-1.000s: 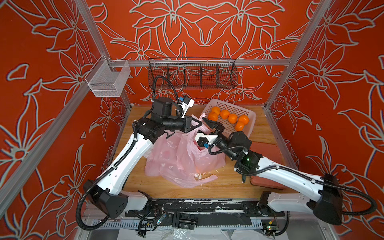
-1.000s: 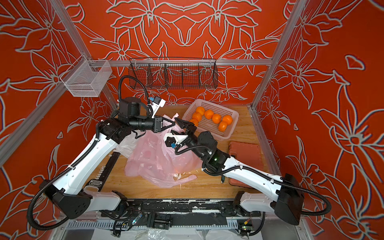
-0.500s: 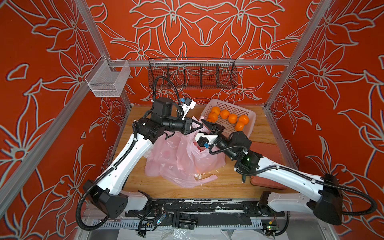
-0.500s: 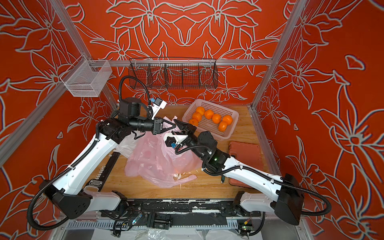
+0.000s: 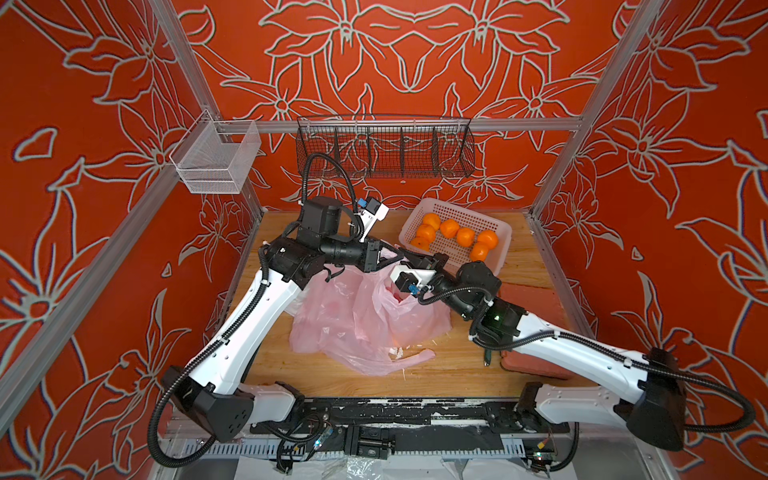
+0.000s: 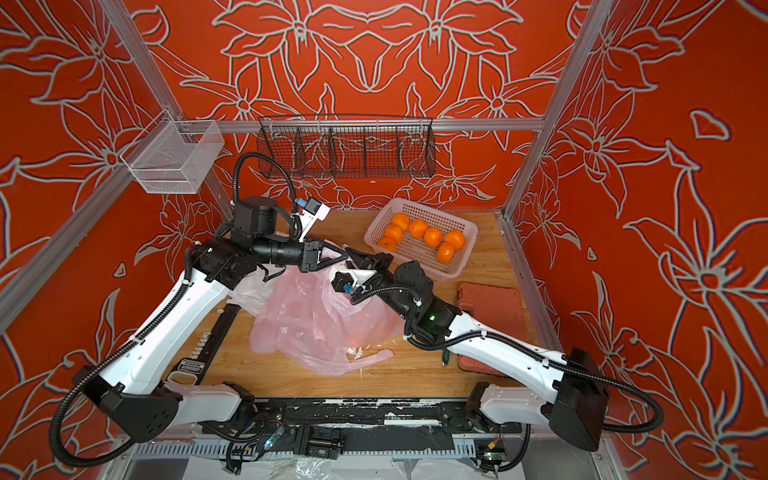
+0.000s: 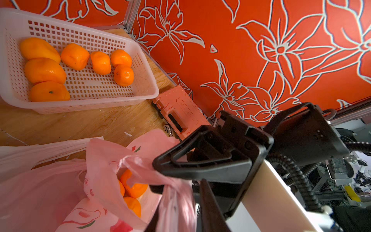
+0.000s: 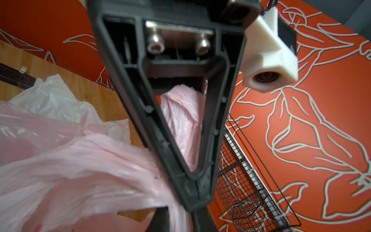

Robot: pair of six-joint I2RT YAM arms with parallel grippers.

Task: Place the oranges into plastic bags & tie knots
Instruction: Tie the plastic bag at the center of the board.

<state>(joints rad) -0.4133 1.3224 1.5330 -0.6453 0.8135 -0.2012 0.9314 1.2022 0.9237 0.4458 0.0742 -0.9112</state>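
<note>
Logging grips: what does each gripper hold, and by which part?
Right gripper: jaws shut on the handle strap of the pink plastic bag. Left gripper: pink strap between its jaws; grip cannot be told.

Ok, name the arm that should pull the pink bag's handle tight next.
Right. The right hand is shut on the pink handle, above the bag holding oranges, so it can likely pull at once. Whether the left hand grips anything is unclear.

Both top views look steeply down from high in front over the whole table (image 5: 453,370); both wrist views sit close at the pink bag (image 7: 50,190), mostly left in frame
</note>
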